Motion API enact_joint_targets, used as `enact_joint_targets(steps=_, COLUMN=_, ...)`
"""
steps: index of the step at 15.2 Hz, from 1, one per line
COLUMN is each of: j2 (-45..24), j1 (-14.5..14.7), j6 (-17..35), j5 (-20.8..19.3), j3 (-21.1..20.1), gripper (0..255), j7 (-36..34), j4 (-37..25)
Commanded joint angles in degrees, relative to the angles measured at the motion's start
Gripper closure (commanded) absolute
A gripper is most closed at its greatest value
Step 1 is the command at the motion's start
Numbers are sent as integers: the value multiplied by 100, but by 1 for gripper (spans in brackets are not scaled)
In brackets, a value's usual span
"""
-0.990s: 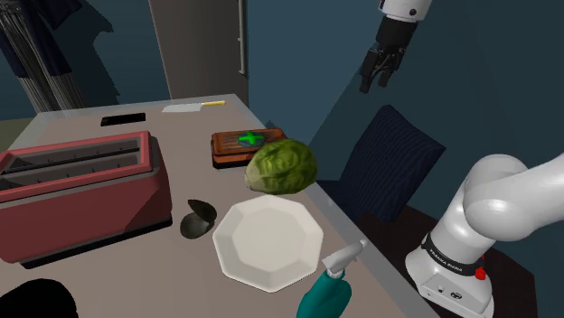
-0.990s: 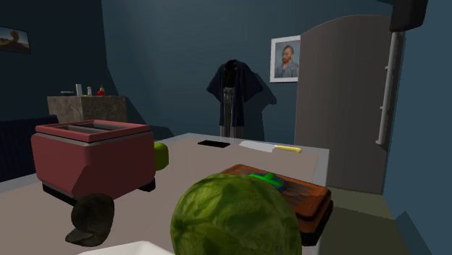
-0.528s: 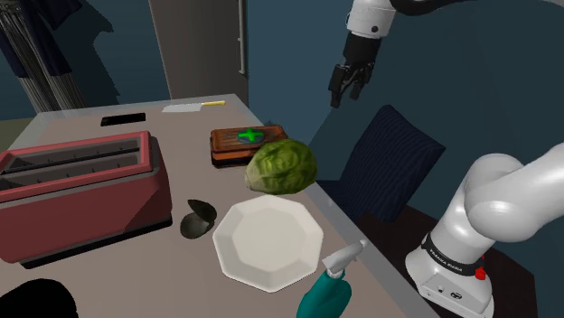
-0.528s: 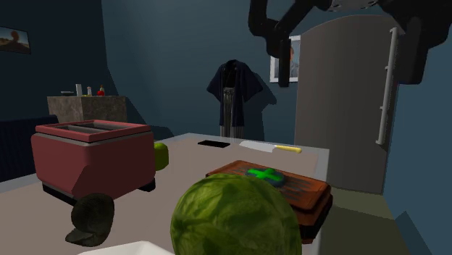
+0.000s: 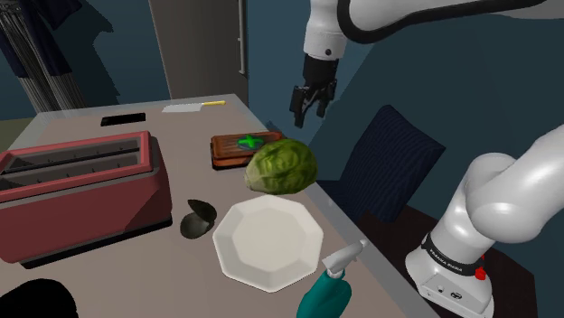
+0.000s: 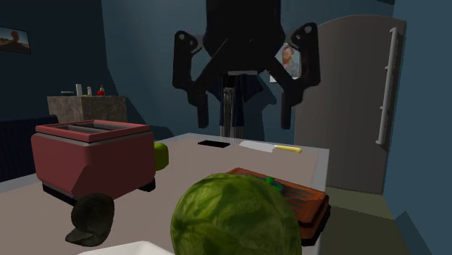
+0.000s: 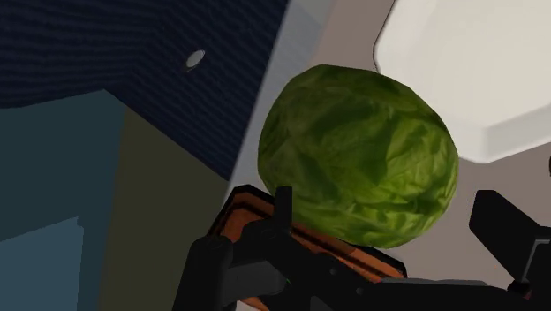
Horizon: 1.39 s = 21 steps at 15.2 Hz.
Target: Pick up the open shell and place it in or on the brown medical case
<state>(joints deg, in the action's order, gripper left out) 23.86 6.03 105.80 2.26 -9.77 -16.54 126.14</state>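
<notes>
Black two-finger gripper (image 5: 309, 113) spread wide and empty in the air above brown green-crossed medical case (image 5: 231, 150), case partly hidden behind leafy green cabbage (image 5: 282, 165), dark open shell (image 5: 196, 219) lying on the table (image 5: 194, 135) between red toaster (image 5: 81, 185) and white octagonal plate (image 5: 267, 242)

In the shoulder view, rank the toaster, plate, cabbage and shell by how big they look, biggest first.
Toaster
Plate
Cabbage
Shell
The plate lies nearer the camera than the cabbage, so that pair is less sure.
</notes>
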Motion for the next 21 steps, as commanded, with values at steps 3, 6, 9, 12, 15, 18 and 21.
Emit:
enact_joint_targets(steps=3, j2=-685, j1=126, j6=328, j5=11, j3=-304, gripper=0, j7=-286, j4=-290)
enact_joint_targets(steps=6, j2=-1221, j1=219, j6=510, j5=-40, j3=-513, gripper=0, j7=-507, j4=-586)
enact_joint_targets(steps=9, j2=-1780, j1=323, j6=654, j5=-138, j3=-705, gripper=0, j7=-739, j4=-936)
enact_joint_targets(steps=12, j2=-2362, j1=447, j6=758, j5=-283, j3=-869, gripper=0, j7=-976, j4=-1340)
enact_joint_targets(steps=15, j2=-2965, j1=600, j6=814, j5=-463, j3=-1001, gripper=0, j7=-1213, j4=-1803)
enact_joint_targets(steps=18, j2=-3586, j1=790, j6=820, j5=-665, j3=-1095, gripper=0, j7=-1436, j4=-2329)
enact_joint_targets(steps=21, j2=-4225, j1=1018, j6=771, j5=-872, j3=-1150, gripper=0, j7=-1633, j4=-2927)
